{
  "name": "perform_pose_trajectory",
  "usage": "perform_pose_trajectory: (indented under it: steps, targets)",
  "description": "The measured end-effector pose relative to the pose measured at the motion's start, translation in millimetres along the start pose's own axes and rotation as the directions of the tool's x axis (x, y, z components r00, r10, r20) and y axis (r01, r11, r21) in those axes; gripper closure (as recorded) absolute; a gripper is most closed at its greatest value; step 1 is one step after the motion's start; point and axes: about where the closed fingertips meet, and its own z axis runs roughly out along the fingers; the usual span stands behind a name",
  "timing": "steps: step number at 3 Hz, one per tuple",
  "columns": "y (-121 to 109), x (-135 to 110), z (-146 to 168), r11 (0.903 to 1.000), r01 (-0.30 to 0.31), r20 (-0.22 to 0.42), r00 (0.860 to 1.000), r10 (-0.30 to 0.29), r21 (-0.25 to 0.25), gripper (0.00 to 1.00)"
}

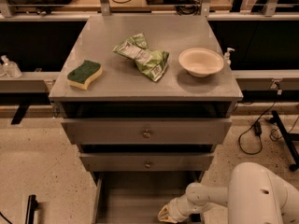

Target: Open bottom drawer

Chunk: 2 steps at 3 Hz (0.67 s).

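Note:
The bottom drawer (133, 195) is the lowest of three grey drawers and stands pulled out toward me. Its bare grey inside shows below the middle drawer (147, 163), while its front and knob are cut off by the lower edge of the view. My gripper (164, 213) hangs at the drawer's near right end, at the very bottom of the view, on the white arm (210, 197) that comes in from the right. The top drawer (146, 132) sits slightly forward of the cabinet body.
On the cabinet top (117, 85) lie a green and yellow sponge (84, 73), a crumpled green chip bag (142, 57) and a white bowl (201, 61). Cables (254, 134) trail on the floor at right. A dark bar (31, 208) lies on the floor at lower left.

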Motion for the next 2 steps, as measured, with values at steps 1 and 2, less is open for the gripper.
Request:
perform_pose_trajectory:
  steps: [1, 2]
  targets:
    - [0.0, 0.0, 0.0, 1.0, 0.0, 0.0, 1.0, 0.0, 0.0, 1.0]
    - [-0.4, 0.1, -0.1, 1.0, 0.0, 0.0, 1.0, 0.0, 0.0, 1.0]
